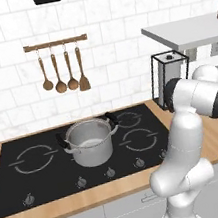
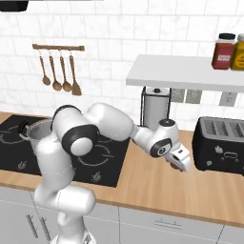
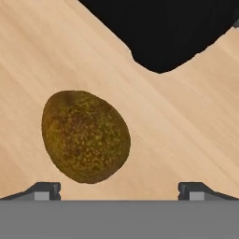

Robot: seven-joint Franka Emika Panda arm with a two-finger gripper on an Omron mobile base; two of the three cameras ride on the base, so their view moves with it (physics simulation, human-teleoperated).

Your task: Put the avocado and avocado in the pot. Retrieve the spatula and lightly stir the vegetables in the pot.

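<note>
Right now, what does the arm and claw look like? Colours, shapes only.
Glossy white rounded arm with dark grey joint bands and caps. The claw ends in two small dark grey fingertips with lighter square pads. No cables visible.

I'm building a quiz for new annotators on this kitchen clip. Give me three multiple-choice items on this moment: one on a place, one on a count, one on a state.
1. Where does the pot stand?
A. On the black cooktop
B. On the white wall shelf
C. On the wooden counter beside the toaster

2. How many wooden utensils hang from the wall rail?
A. Two
B. Four
C. Six

3. How does the gripper stand over the avocado?
A. Shut on it
B. Shut with nothing in it
C. Open, the avocado lying free on the counter

Answers:
1. A, as the left base view shows the pot on the cooktop among the burner rings.
2. B, as four handles hang side by side from the rail.
3. C, as the hand view shows both finger tips wide apart with the avocado ahead of them, ungripped.
</note>
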